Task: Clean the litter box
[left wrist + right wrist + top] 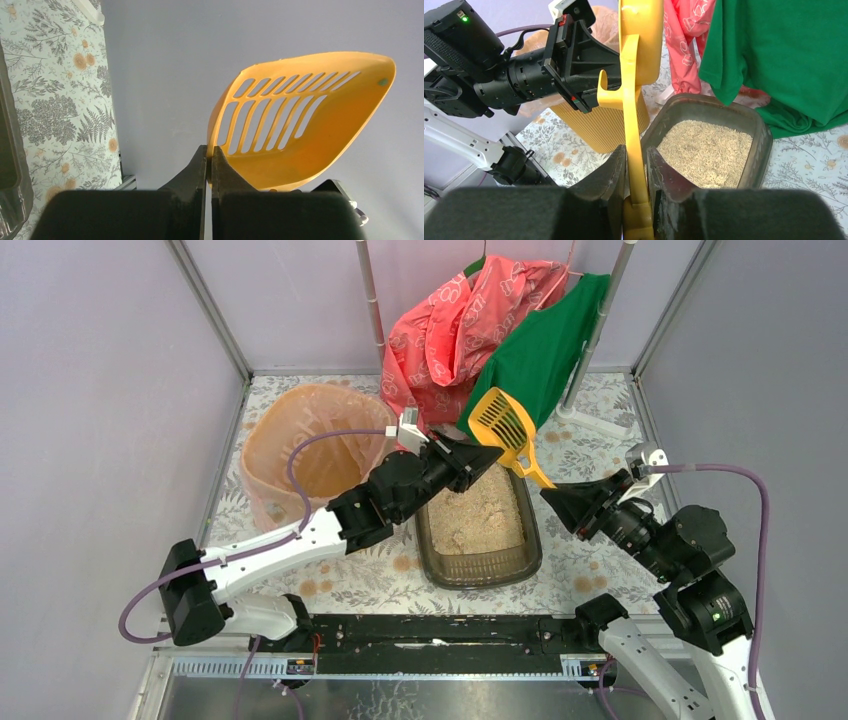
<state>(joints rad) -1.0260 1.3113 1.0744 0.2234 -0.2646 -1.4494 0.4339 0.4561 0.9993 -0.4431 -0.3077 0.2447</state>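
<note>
The litter box, a dark tray of beige granules, lies at the table's centre; it also shows in the right wrist view. A yellow slotted scoop is held tilted above the box's far end. My right gripper is shut on the scoop's handle, with the right gripper up past the box's right edge. My left gripper is shut on the rim of the scoop's head, the left gripper's tips pinching its edge. The scoop's slotted head looks empty.
A tall yellow bin with a peach liner stands left of the box, behind the left arm; its ribbed wall shows in the right wrist view. Pink and green garments hang from a rack at the back.
</note>
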